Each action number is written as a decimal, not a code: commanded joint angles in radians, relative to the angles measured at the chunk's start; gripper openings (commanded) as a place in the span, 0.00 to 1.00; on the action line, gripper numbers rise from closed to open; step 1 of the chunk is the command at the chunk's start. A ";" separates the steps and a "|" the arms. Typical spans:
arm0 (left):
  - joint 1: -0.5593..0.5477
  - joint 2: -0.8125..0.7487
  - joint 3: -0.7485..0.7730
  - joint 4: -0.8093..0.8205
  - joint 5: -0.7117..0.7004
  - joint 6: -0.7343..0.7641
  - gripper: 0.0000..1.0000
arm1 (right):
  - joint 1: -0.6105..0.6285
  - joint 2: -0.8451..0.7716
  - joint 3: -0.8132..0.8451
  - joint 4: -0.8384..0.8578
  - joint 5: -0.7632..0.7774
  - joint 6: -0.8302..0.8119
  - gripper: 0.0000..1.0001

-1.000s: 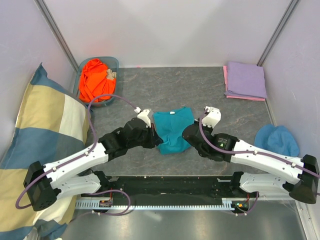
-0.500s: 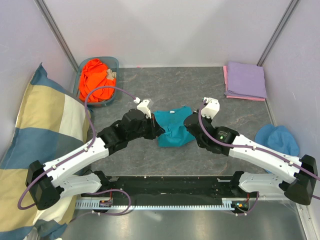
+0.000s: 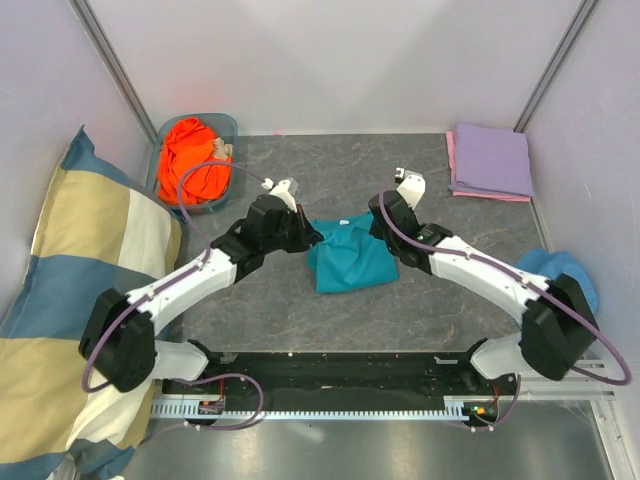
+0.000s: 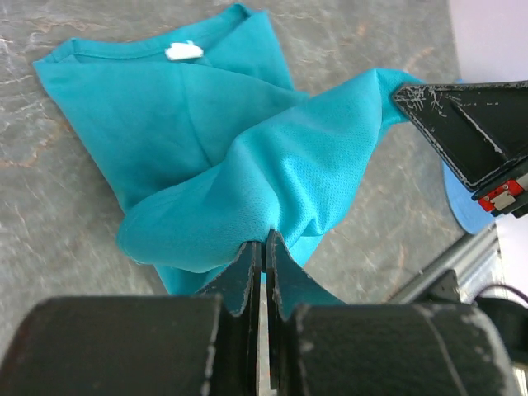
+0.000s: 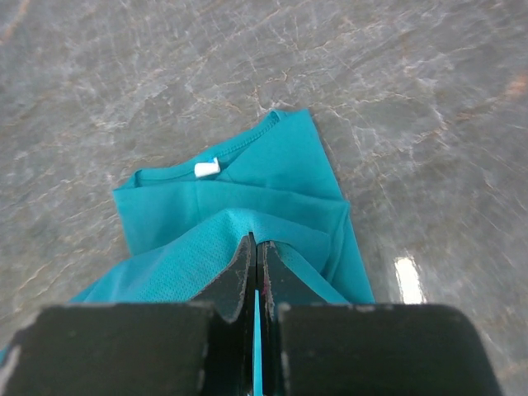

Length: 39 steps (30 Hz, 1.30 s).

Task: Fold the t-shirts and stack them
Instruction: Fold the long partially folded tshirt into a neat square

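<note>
Left gripper point(image 4: 264, 241) and right gripper point(image 5: 254, 244) each clamped tight on a raised edge of the teal t-shirt point(image 3: 350, 265), seemingly to fold it over its collar half.

A teal t-shirt point(image 4: 206, 124) with a white label point(image 4: 183, 51) is showing between the black left tool point(image 4: 264, 247) and black right tool point(image 5: 254, 247). Grey veined worktop point(image 4: 49, 206) is showing beneath them.

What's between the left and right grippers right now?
The teal short-sleeved cloth t-shirt spans that gap; left gripper and right gripper each pinch a fold of it. Top external view shows it.
</note>
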 commanded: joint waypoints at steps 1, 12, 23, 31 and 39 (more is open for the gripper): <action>0.047 0.123 0.019 0.180 0.063 0.037 0.02 | -0.077 0.109 0.037 0.189 -0.116 -0.077 0.00; 0.304 0.506 0.059 0.468 0.113 -0.084 1.00 | -0.226 0.380 0.057 0.502 -0.271 -0.215 0.73; 0.311 0.358 0.027 0.432 0.163 -0.086 1.00 | -0.231 0.113 -0.130 0.426 -0.269 -0.226 0.81; 0.242 0.223 -0.161 0.401 0.106 -0.057 1.00 | -0.226 -0.054 -0.276 0.375 -0.400 -0.171 0.83; 0.200 0.230 -0.296 0.499 0.078 -0.063 1.00 | -0.195 -0.153 -0.385 0.352 -0.486 -0.143 0.82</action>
